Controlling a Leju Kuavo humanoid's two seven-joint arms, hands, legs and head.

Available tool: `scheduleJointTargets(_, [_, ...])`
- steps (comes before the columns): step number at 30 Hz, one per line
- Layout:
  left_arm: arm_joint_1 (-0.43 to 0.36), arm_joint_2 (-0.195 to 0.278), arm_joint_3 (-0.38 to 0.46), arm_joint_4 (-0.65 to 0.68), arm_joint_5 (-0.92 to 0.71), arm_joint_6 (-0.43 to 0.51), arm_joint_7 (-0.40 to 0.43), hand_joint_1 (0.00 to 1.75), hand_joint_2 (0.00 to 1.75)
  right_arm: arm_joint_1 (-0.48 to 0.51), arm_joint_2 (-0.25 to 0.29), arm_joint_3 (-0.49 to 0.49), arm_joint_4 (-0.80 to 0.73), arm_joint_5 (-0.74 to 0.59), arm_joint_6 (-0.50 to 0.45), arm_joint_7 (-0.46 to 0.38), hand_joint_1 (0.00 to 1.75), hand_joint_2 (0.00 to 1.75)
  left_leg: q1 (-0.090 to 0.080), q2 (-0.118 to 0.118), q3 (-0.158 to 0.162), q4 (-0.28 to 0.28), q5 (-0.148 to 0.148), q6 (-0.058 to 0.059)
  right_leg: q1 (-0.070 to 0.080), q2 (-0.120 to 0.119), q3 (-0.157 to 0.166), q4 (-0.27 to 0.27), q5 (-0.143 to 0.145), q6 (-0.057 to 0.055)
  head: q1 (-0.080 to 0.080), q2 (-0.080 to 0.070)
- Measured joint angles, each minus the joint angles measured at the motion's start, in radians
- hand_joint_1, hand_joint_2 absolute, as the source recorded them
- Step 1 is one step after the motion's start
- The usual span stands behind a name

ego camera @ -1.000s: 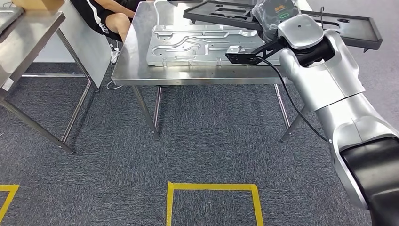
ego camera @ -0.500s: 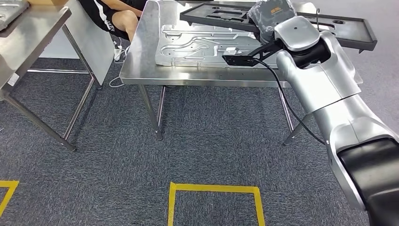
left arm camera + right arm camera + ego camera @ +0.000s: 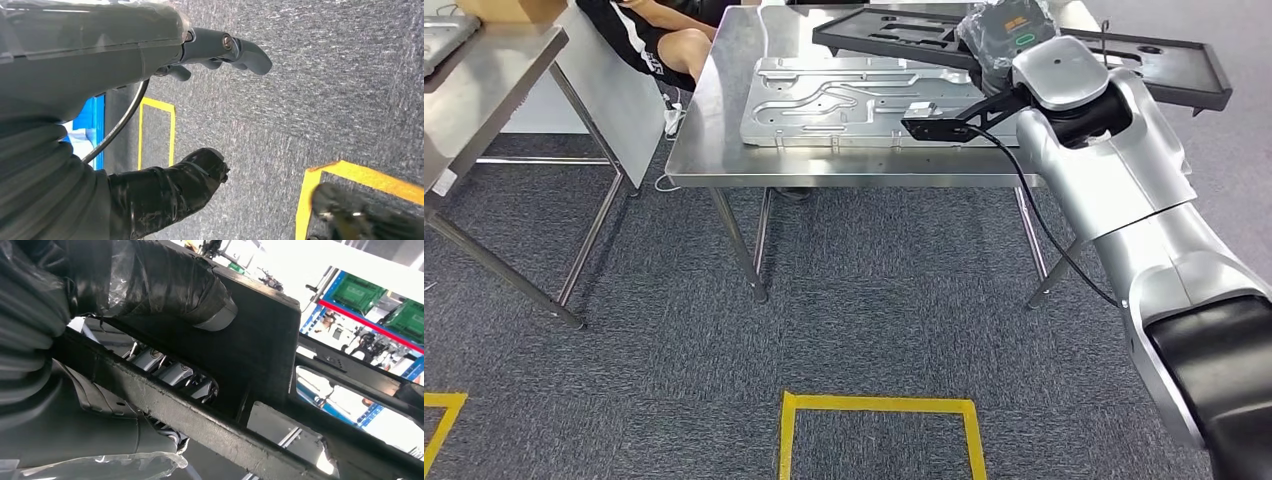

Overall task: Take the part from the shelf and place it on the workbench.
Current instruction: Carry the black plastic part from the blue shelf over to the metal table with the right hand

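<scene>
Item: black part (image 3: 1124, 55) — a long, flat, frame-like moulding with raised rims and cut-out openings. I carry it in my right hand (image 3: 1004, 30), raised above the far side of the workbench (image 3: 714, 165); one end reaches over the silver plate, the other juts out past the bench's right edge. It is not yet set down.

Handling, as I judge it: rigid, probably a light plastic or composite, not fragile. Held at one spot along its length, it will want to tip toward the overhanging end. The matte surface should not slip much. The best hold is where I have it now, around a rail beside an opening.

Grip: in the right wrist view my wrapped thumb (image 3: 165, 285) presses one face of the part (image 3: 260, 340) and my fingers (image 3: 175, 372) come through a slot behind it, so this hand is clamped on the frame.

Left hand (image 3: 200, 100): hanging at my side over grey carpet, thumb and fingers apart, nothing in it.

Beneath the part: pressed silver metal plate (image 3: 844, 100) with channels, lying flat on the workbench.

Surroundings: a second steel table (image 3: 484, 70) at left; a seated person's leg (image 3: 674, 45) behind the bench; yellow floor tape (image 3: 874, 403) on the carpet.
</scene>
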State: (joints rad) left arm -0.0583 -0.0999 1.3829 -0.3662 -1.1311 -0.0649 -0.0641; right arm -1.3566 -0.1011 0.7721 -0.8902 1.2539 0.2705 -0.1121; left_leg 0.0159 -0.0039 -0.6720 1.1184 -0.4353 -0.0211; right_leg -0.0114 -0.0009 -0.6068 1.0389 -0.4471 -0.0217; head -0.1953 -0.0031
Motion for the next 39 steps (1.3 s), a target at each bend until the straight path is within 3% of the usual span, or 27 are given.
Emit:
scheduleJointTargets(2, [0.000,0.000,0.000,0.000,0.000,0.000,0.000,0.00,1.75,-0.002,0.000,0.000,-0.001,0.000,0.000,0.000,1.75,1.75,-0.003,0.000,0.037,-0.080,0.020,0.008,0.003,0.000,0.000,0.004,-0.006,0.008,0.000,0.000])
scheduleJointTargets(6, [-0.002,0.000,0.001,-0.002,-0.001,0.000,-0.001,0.00,1.75,-0.003,0.000,0.000,-0.002,-0.003,0.001,-0.002,1.75,1.75,-0.002,-0.002,0.048,-0.095,0.014,0.030,0.002,0.000,-0.007,0.019,-0.020,0.026,0.000,0.000])
scheduleJointTargets(8, [-0.001,0.000,0.001,-0.003,-0.002,0.000,-0.001,0.00,1.75,-0.004,0.000,0.000,-0.003,-0.004,0.001,-0.002,1.75,1.75,0.000,0.000,0.058,-0.102,0.012,0.043,0.000,0.001,-0.047,0.101,-0.061,0.034,0.000,0.000])
scheduleJointTargets(10, [-0.001,0.000,0.001,-0.003,-0.003,0.000,-0.001,0.00,1.75,-0.002,-0.001,0.000,-0.002,-0.005,0.001,-0.002,1.75,1.75,-0.001,0.000,0.064,-0.101,0.006,0.051,-0.001,0.001,-0.118,0.232,-0.107,0.039,0.000,0.000])
scheduleJointTargets(11, [-0.002,0.001,0.001,-0.003,-0.003,0.000,-0.001,0.00,1.75,0.000,-0.001,0.000,-0.001,-0.005,0.001,-0.003,1.75,1.75,-0.001,-0.001,0.067,-0.100,0.003,0.053,-0.002,0.001,-0.146,0.275,-0.112,0.041,0.000,0.000])
scheduleJointTargets(12, [-0.002,0.001,0.001,-0.003,-0.004,-0.001,-0.001,0.00,1.75,0.002,-0.001,0.001,0.000,-0.006,0.001,-0.003,1.75,1.75,-0.001,-0.003,0.071,-0.099,-0.001,0.054,-0.003,0.001,-0.159,0.283,-0.098,0.041,0.000,0.000])
scheduleJointTargets(13, [-0.002,0.001,0.002,-0.003,-0.006,-0.001,-0.001,0.00,1.75,0.003,-0.001,0.001,0.000,-0.006,0.000,-0.004,1.75,1.75,-0.001,-0.004,0.075,-0.097,-0.006,0.053,-0.003,0.001,-0.151,0.252,-0.067,0.040,0.000,0.000])
scheduleJointTargets(15, [-0.001,0.001,0.004,-0.003,-0.009,-0.001,-0.002,0.00,1.75,0.001,-0.001,0.001,0.001,-0.007,-0.001,-0.004,1.75,1.75,-0.001,-0.007,0.084,-0.093,-0.018,0.048,-0.002,0.001,-0.099,0.124,0.009,0.034,0.000,0.000])
scheduleJointTargets(17, [-0.001,0.001,0.007,-0.003,-0.010,-0.002,-0.002,0.00,1.75,-0.001,-0.001,0.001,0.001,-0.008,-0.002,-0.004,1.75,1.75,-0.004,-0.007,0.084,-0.089,-0.026,0.039,0.004,0.001,-0.058,0.032,0.036,0.025,0.000,0.000])
scheduleJointTargets(19, [-0.002,0.001,0.009,-0.003,-0.010,-0.002,-0.002,0.00,1.75,-0.001,0.000,0.002,0.001,-0.008,-0.002,-0.005,1.75,1.75,-0.006,-0.008,0.082,-0.090,-0.028,0.030,0.009,0.002,-0.051,0.013,0.029,0.018,0.000,0.000])
scheduleJointTargets(22, [-0.003,0.000,0.010,-0.003,-0.010,-0.002,-0.003,0.00,1.75,0.000,0.000,0.002,0.001,-0.009,-0.003,-0.004,1.75,1.75,-0.005,-0.005,0.070,-0.060,-0.052,0.017,0.001,0.001,-0.037,-0.001,0.028,0.003,0.000,0.000])
scheduleJointTargets(25, [-0.002,0.000,0.011,-0.003,-0.010,-0.002,-0.003,0.00,1.75,0.001,0.002,0.002,0.001,-0.009,-0.002,-0.005,1.75,1.75,-0.004,-0.002,-0.019,0.115,-0.119,0.008,0.001,0.001,-0.018,-0.006,0.018,-0.010,0.000,0.000])
scheduleJointTargets(26, [-0.002,0.001,0.012,-0.003,-0.010,-0.002,-0.003,0.00,1.75,0.004,0.003,0.002,0.001,-0.009,-0.002,-0.006,1.75,1.75,-0.003,-0.002,-0.054,0.171,-0.130,0.006,0.001,0.001,-0.013,-0.005,0.013,-0.012,0.000,0.000])
scheduleJointTargets(27, [-0.002,0.001,0.013,-0.003,-0.010,-0.002,-0.003,0.00,1.75,0.006,0.004,0.002,0.001,-0.009,-0.002,-0.007,1.75,1.75,-0.003,-0.002,-0.076,0.195,-0.123,0.004,0.001,0.001,-0.007,-0.005,0.008,-0.012,0.000,0.000])
scheduleJointTargets(28, [-0.002,0.001,0.013,-0.003,-0.010,-0.002,-0.003,0.00,1.75,0.007,0.004,0.002,0.001,-0.010,-0.002,-0.008,1.75,1.75,-0.002,-0.002,-0.079,0.178,-0.095,0.003,0.001,0.002,0.000,-0.004,0.002,-0.011,0.000,0.000])
scheduleJointTargets(30, [-0.001,0.001,0.013,-0.003,-0.010,-0.002,-0.003,0.00,1.75,0.007,0.005,0.002,0.002,-0.011,-0.003,-0.008,1.75,1.75,0.000,-0.001,-0.033,0.050,-0.008,0.004,0.000,0.002,0.016,-0.002,-0.011,-0.007,0.000,0.000])
scheduleJointTargets(32, [0.000,0.002,0.014,-0.004,-0.010,-0.002,-0.003,0.00,1.75,0.005,0.005,0.002,0.002,-0.012,-0.003,-0.008,1.75,1.75,-0.003,-0.001,0.017,-0.060,0.034,0.010,0.002,0.003,0.023,0.002,-0.023,0.002,0.000,0.000])
scheduleJointTargets(36, [-0.003,0.003,0.014,-0.004,-0.010,0.000,-0.004,0.00,1.75,0.005,0.005,0.002,0.002,-0.017,-0.003,-0.012,1.75,1.75,-0.005,-0.002,0.039,-0.095,0.023,0.029,0.004,0.003,0.025,0.002,-0.033,0.021,0.000,0.000])
scheduleJointTargets(37, [-0.003,0.003,0.014,-0.004,-0.010,0.000,-0.004,0.00,1.75,0.004,0.005,0.002,0.002,-0.018,-0.003,-0.013,1.75,1.75,-0.003,-0.002,0.046,-0.100,0.022,0.035,0.003,0.003,0.020,0.019,-0.044,0.025,0.000,0.000])
scheduleJointTargets(39, [-0.002,0.003,0.015,-0.005,-0.010,0.000,-0.004,0.00,1.75,0.000,0.005,0.002,0.002,-0.018,-0.004,-0.015,1.75,1.75,-0.001,0.000,0.059,-0.107,0.017,0.046,0.001,0.003,-0.026,0.115,-0.086,0.030,0.000,0.000])
